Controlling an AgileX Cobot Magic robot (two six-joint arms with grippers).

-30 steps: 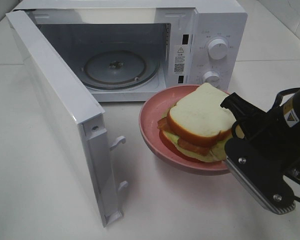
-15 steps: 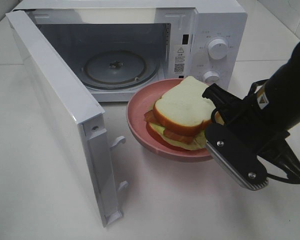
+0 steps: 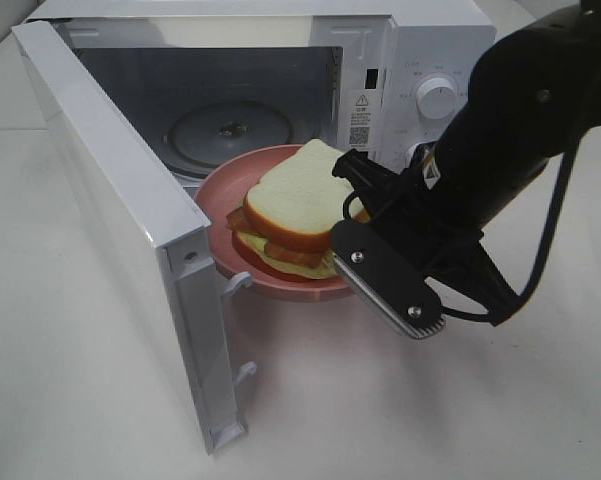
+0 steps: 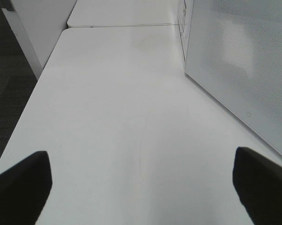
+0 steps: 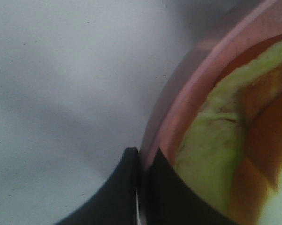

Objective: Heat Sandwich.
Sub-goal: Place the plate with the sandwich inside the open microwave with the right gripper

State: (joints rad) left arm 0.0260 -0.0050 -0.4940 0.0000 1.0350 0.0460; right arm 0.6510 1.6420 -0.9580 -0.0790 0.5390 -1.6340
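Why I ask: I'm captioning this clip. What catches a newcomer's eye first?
The sandwich on a pink plate, right at the microwave's open mouth. The right gripper, shut on the plate's rim, holds it there; the white door stands wide at the left.

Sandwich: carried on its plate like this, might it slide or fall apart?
Likely loose: the sandwich is uneven stacked layers, so jolts may shift them. The plate has a raised rim, which should stop a slide. The right gripper pinches one edge only, so tipping seems possible.
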